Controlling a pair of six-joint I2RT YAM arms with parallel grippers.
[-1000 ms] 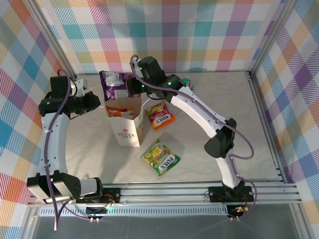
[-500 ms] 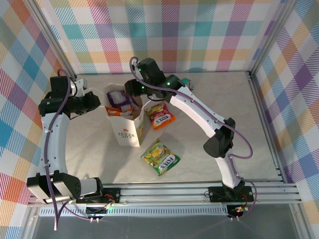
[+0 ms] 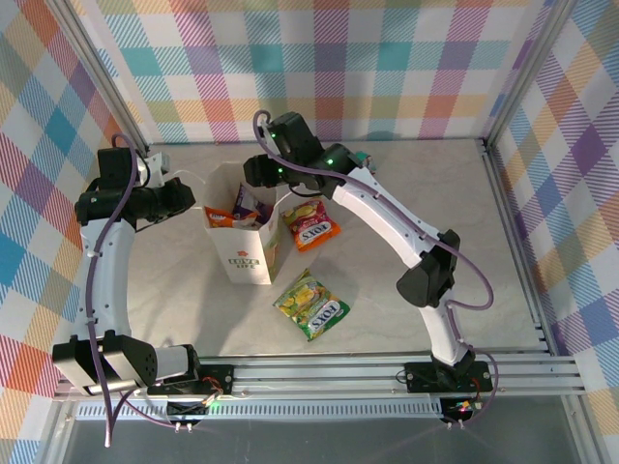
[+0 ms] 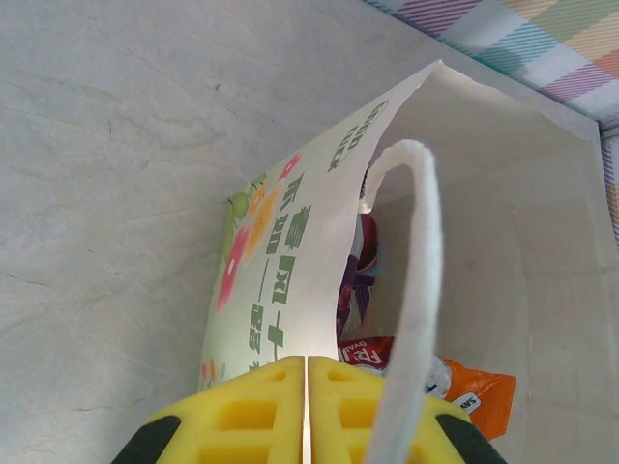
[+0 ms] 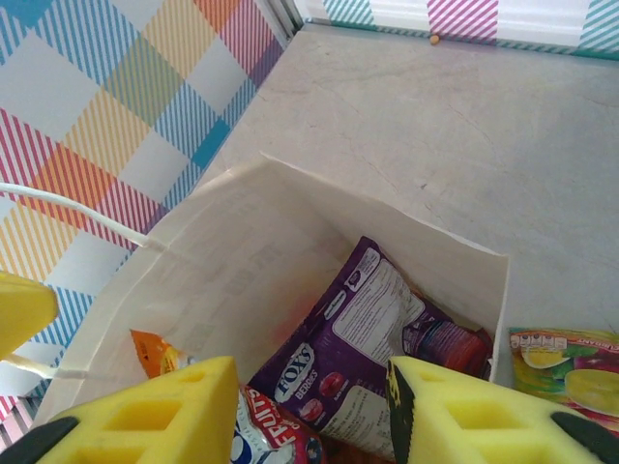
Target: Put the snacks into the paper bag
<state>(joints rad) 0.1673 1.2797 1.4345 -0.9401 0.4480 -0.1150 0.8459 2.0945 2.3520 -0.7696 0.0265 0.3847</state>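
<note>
Right wrist: paper bag (image 5: 242,232) holds purple FOX'S packet (image 5: 358,338), orange packet (image 5: 155,353), red packet (image 5: 447,345); right gripper (image 5: 309,416) spread empty above; left gripper (image 4: 306,406) clamps bag handle.

**A robot lab test cell, not a home or a shop.**

Two robot arms, the left arm (image 3: 97,261) and the right arm (image 3: 387,213), are bolted to an aluminium rail (image 3: 338,372) at the near edge of a pale, stone-patterned tabletop (image 3: 435,184). Metal frame posts (image 3: 527,68) box the table in and carry walls (image 3: 387,58) printed with bright pastel plaid, a backdrop rather than room furnishing. Purple cables (image 3: 474,290) run along the outside of both arms, and small green lights (image 3: 329,151) glow on the right arm's joints. The goods on the table are a paper bag (image 3: 247,253) and foil snacks (image 3: 311,304). Below the rail, the bare grey floor (image 3: 338,440) of the stand is visible.
</note>
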